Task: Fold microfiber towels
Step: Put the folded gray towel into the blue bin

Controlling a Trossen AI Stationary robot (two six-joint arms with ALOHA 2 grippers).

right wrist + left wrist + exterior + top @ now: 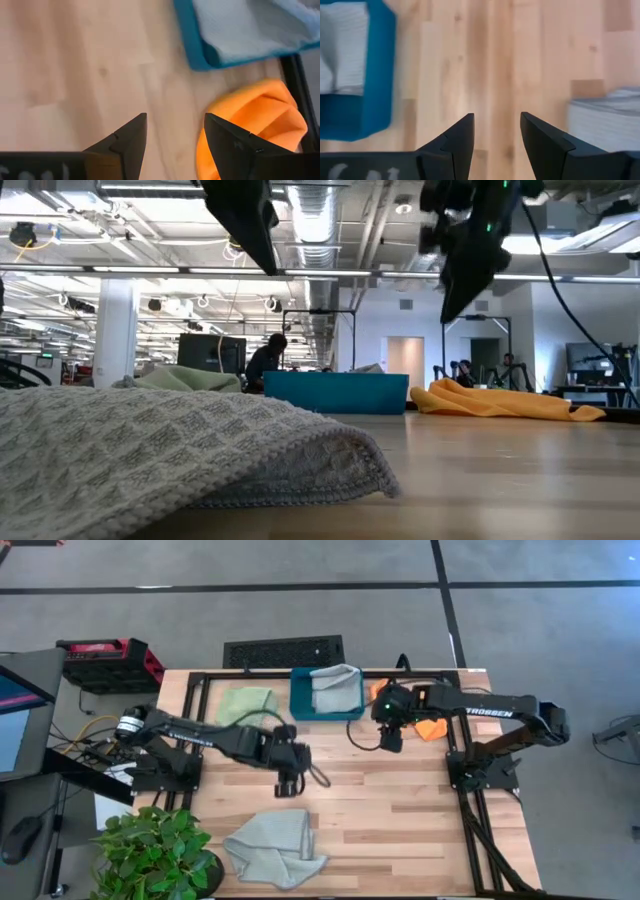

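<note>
Wooden table (400, 830) with a teal tray (300, 700) at the far edge holding one grey towel (335, 688); green towel (247, 705) sits left of it, orange towel (432, 728) right, and a crumpled grey one (272, 848) near the front. Left gripper (289, 780) hangs mid-table, right gripper (391, 737) just beside the orange towel, both with fingers apart and empty. I'd say spread the crumpled one flat first, each gripper pinching a corner, or the fold comes out lumpy.
</note>
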